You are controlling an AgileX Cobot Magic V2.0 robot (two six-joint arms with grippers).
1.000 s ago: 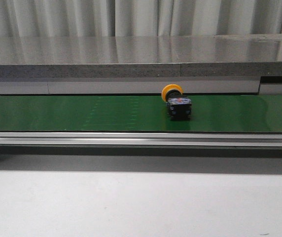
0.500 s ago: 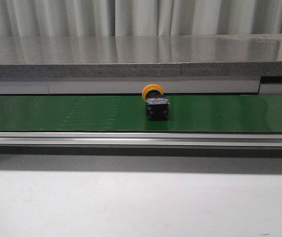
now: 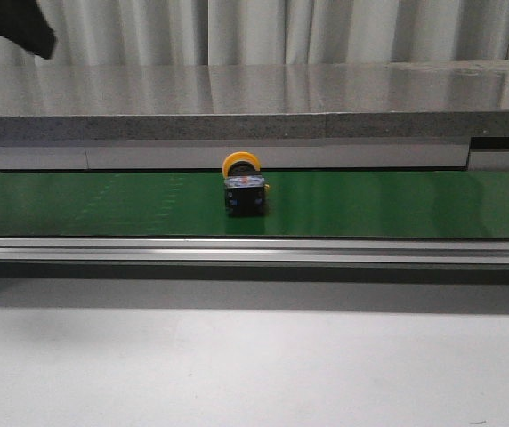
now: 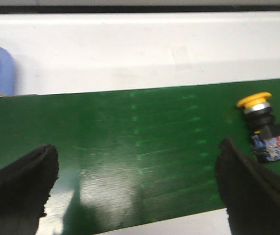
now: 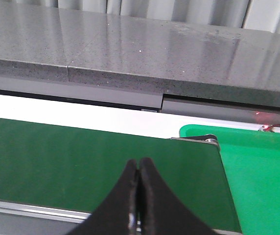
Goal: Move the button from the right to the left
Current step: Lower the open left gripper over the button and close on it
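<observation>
Leftward along the green belt (image 3: 397, 205) the button (image 3: 244, 187) has slid, now lying near the middle, untouched. Above the belt, the left gripper (image 4: 135, 196) hangs wide open; the right gripper (image 5: 138, 196) is pressed closed on nothing.

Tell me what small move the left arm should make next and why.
Probably lower the open left gripper toward the green belt and wait: the button lies on its side just outside one finger, untouched.
</observation>
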